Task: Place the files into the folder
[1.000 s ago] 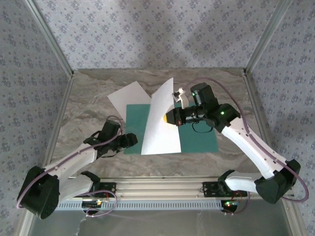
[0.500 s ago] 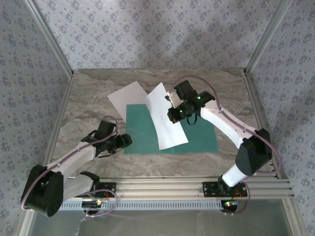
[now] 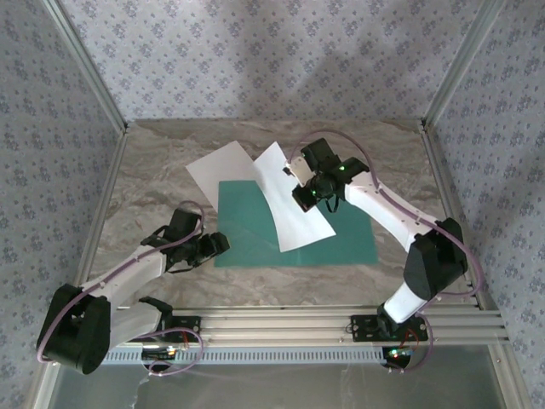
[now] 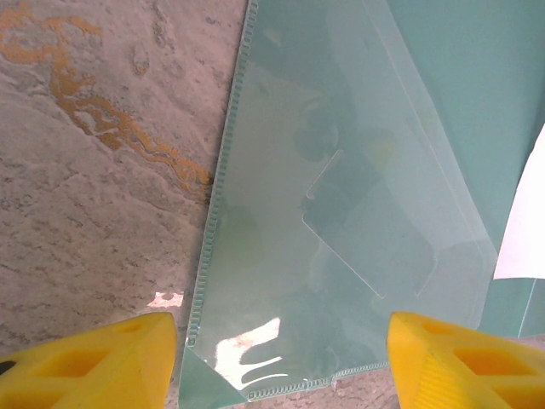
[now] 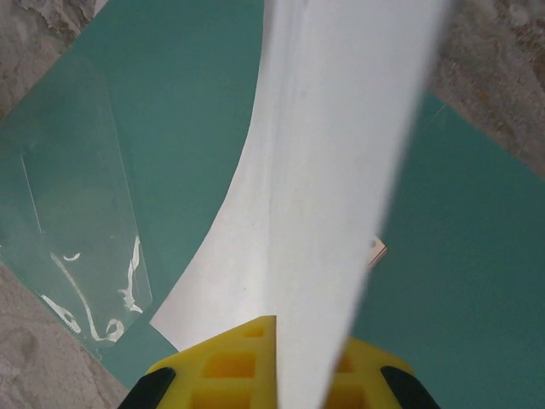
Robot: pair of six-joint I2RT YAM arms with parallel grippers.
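- The folder (image 3: 349, 234) lies open and flat at the centre of the top view, a thin teal-green rectangle on the surface (image 3: 153, 187).
- The held sheet (image 3: 298, 223) is plain white paper. It crosses the folder's middle on a slant, from above the folder's top edge down to near its bottom edge.
- The second sheet (image 3: 217, 168), also white, lies flat at the folder's upper left, one corner tucked at the folder's top edge.
- The right wrist view adds the curl. The held sheet (image 5: 341, 128) bows upward out of the yellow right fingers (image 5: 230, 366), which are pinched closed on its near edge, with the matte teal folder (image 5: 460, 256) beneath.
- The top view places the right fingers (image 3: 305, 198) over the folder's upper middle.
- The left wrist view shows the clear pocket (image 4: 341, 213), a glossy, see-through plastic flap on the folder (image 4: 477, 68). It has a ribbed seam along its left edge, a cut notch and white glare.
- The same clear pocket (image 5: 77, 213) sits at the left of the right wrist view.
- The left fingers (image 4: 85, 362) are blocky yellow and stand wide apart, gripping nothing.
- In the top view the left fingers (image 3: 217, 244) sit just beside the folder's lower-left corner.
- The surface (image 4: 102, 119) is stone-patterned grey with orange-brown veins.
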